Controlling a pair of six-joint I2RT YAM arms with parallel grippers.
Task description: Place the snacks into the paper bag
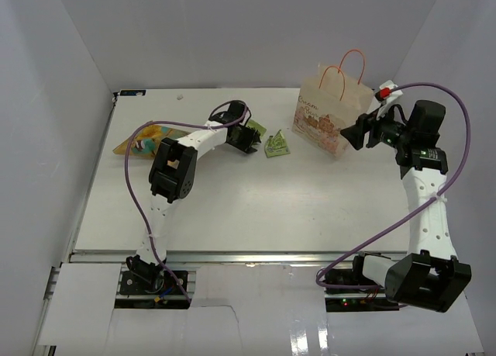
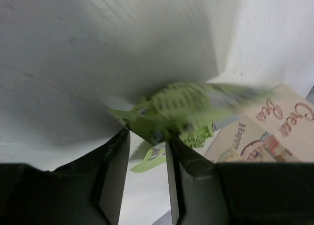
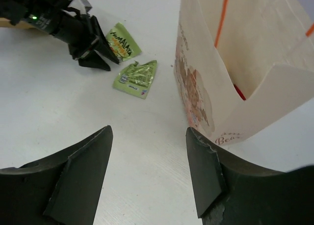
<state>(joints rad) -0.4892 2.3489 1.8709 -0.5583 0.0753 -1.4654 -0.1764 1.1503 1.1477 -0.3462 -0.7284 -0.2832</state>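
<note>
**Left jaws at a green packet, right arm waiting by the bag**

The left gripper (image 2: 147,137) was reached out across the table (image 1: 256,209) with its fingers partly closed and the edge of a green packet (image 2: 186,110) at their tips. That view was blurred, so whether the packet was truly pinched could not be told. It was taken by one edge, probably so the rest would hang free and drop cleanly into a narrow opening. Its long axis ran out from the fingertips toward the paper bag (image 1: 329,115).

The second green packet (image 3: 136,77) lay flat just beside it, between the left gripper and the bag, with its narrow end toward the far side of the table.

The bag stood upright at the far right, mouth up and handles raised, which left it ready to be loaded from above. A red item (image 3: 239,91) showed inside.

The right gripper (image 3: 148,132) hovered near the bag's right side, fingers spread wide and holding nothing, seemingly placed to steady it.

The yellow-orange chip bag (image 1: 136,143) lay well apart at far left, its long axis roughly across the table.
</note>
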